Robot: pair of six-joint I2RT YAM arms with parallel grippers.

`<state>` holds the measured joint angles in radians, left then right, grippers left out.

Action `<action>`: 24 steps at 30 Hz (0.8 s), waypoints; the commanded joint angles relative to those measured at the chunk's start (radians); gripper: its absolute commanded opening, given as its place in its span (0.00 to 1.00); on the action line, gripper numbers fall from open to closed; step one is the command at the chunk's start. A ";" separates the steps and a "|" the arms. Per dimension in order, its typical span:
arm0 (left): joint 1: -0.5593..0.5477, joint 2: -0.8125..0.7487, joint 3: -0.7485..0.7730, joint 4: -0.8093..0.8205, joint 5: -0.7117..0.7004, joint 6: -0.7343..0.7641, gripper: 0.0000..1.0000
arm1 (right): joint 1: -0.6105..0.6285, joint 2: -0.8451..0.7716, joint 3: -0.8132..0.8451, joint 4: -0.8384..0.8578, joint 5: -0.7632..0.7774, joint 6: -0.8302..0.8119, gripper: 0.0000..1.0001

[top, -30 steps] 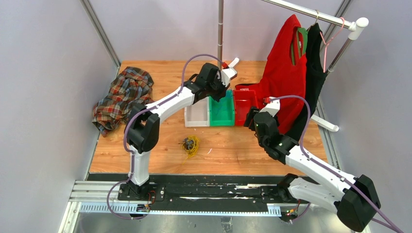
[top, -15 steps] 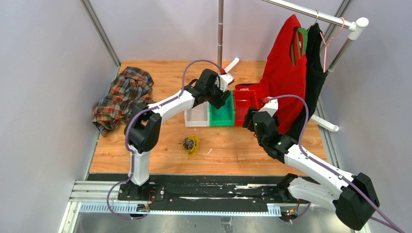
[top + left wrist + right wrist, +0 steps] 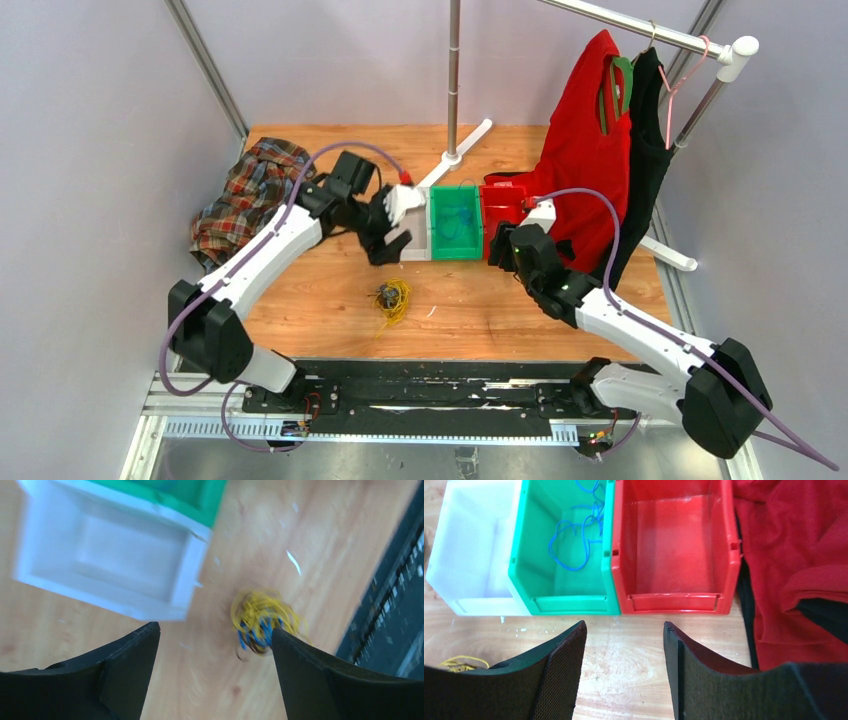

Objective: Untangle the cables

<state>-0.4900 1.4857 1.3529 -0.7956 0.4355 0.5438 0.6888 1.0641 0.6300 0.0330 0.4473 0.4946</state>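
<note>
A small tangle of yellow, blue and dark cables lies on the wooden table in front of the bins; in the left wrist view the tangle is blurred and sits by my right fingertip. One loose blue cable lies in the green bin. My left gripper hangs open and empty above the table beside the white bin's near corner, its jaws wide apart. My right gripper is open over bare wood just in front of the green bin and the red bin.
A plaid shirt is heaped at the far left. A red garment and a black one hang from the rack at the right, draping down next to the red bin. The rack's pole stands behind the bins.
The left arm has swung away from above the green bin, back left and toward the cable tangle, and its jaws opened. The right arm shifted slightly.
</note>
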 commanded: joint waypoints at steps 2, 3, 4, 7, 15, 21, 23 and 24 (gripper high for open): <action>0.007 -0.072 -0.184 -0.152 0.128 0.174 0.83 | 0.058 0.054 0.040 0.017 -0.039 0.001 0.57; 0.007 -0.071 -0.194 -0.152 0.143 0.170 0.81 | 0.068 0.062 0.046 0.016 -0.039 0.002 0.56; 0.007 -0.065 -0.199 -0.152 0.152 0.167 0.79 | 0.076 0.068 0.049 0.015 -0.041 0.003 0.56; 0.007 -0.033 -0.210 -0.134 0.143 0.160 0.73 | 0.099 0.076 0.051 0.019 -0.043 0.004 0.54; 0.007 0.069 -0.269 0.008 0.073 0.184 0.60 | 0.128 0.070 0.044 0.022 -0.050 0.006 0.51; 0.007 0.113 -0.275 0.057 0.004 0.158 0.26 | 0.132 0.072 0.043 0.039 -0.074 0.008 0.45; 0.007 0.083 -0.268 0.044 0.003 0.159 0.13 | 0.136 0.078 0.044 0.049 -0.084 0.006 0.43; 0.007 0.060 -0.263 0.031 0.010 0.161 0.09 | 0.137 0.082 0.046 0.055 -0.089 0.006 0.42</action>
<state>-0.4873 1.6035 1.0710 -0.7753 0.4595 0.6994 0.8093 1.1419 0.6479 0.0540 0.3824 0.4984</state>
